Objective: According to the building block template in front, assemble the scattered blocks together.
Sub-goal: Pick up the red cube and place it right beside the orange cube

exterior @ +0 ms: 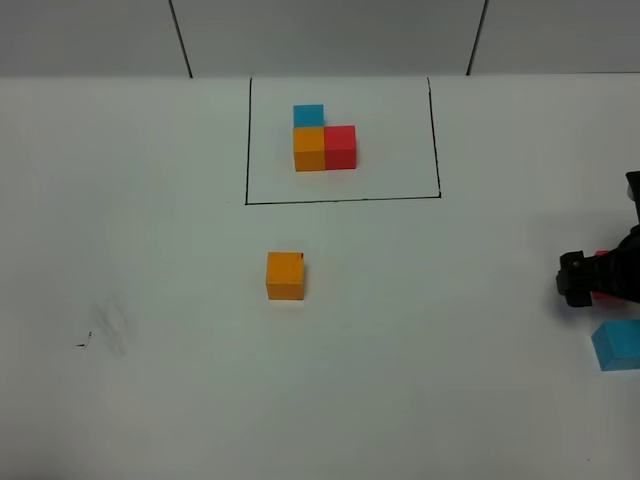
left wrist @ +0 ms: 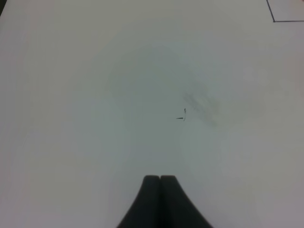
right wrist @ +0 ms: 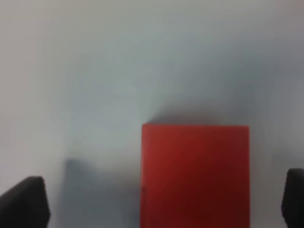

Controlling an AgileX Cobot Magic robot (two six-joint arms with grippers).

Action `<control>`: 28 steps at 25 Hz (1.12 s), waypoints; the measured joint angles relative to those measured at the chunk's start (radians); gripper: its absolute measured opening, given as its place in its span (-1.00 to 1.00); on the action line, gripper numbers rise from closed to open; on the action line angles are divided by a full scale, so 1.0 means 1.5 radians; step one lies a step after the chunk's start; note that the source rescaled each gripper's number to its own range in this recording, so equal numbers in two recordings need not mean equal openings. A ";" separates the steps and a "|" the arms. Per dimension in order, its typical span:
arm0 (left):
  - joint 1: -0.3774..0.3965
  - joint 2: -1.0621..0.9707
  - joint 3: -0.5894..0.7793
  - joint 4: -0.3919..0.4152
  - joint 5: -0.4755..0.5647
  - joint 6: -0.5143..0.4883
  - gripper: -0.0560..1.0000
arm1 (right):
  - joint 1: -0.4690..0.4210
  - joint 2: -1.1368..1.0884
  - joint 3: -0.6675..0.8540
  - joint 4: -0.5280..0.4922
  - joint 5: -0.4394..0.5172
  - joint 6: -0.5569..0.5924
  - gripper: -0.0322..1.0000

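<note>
Just now the right fingers (right wrist: 23,202) stand wide apart with the loose red cube (right wrist: 194,175) between them, untouched, while the left fingers (left wrist: 149,199) are pressed together over bare surface (left wrist: 95,95). The step looks like picking red, which lies well right of the template (exterior: 323,140) beside the sky-blue cube (exterior: 618,345). Next it wants a centred squeeze, then a carry to the orange cube (exterior: 285,275) just before the template, red set against its right face.
</note>
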 joint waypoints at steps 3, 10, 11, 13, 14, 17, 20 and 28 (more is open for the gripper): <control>0.000 0.000 0.000 0.000 0.000 0.000 -0.89 | 0.000 0.003 0.000 -0.001 -0.003 0.000 0.92; 0.000 0.000 0.000 0.000 0.000 0.000 -0.89 | 0.000 0.005 0.000 -0.002 -0.008 0.000 0.28; 0.000 0.000 0.000 0.000 0.000 0.000 -0.89 | 0.000 0.005 0.000 -0.002 -0.012 0.000 0.19; 0.000 0.000 0.000 0.000 0.000 0.000 -0.89 | 0.000 0.005 0.000 -0.002 -0.018 0.000 -0.03; 0.000 0.000 0.000 0.000 0.000 0.000 -0.89 | 0.000 0.005 0.000 -0.002 -0.020 0.000 -0.10; 0.000 0.000 0.000 0.000 0.000 0.000 -0.89 | 0.000 0.005 0.000 -0.002 -0.022 0.000 -0.10; 0.000 0.000 0.000 0.000 0.000 0.000 -0.89 | 0.000 0.005 0.000 -0.005 -0.022 0.000 -0.10; 0.000 0.000 0.000 0.000 0.000 0.000 -0.89 | 0.000 0.005 0.000 -0.017 -0.034 0.000 -0.10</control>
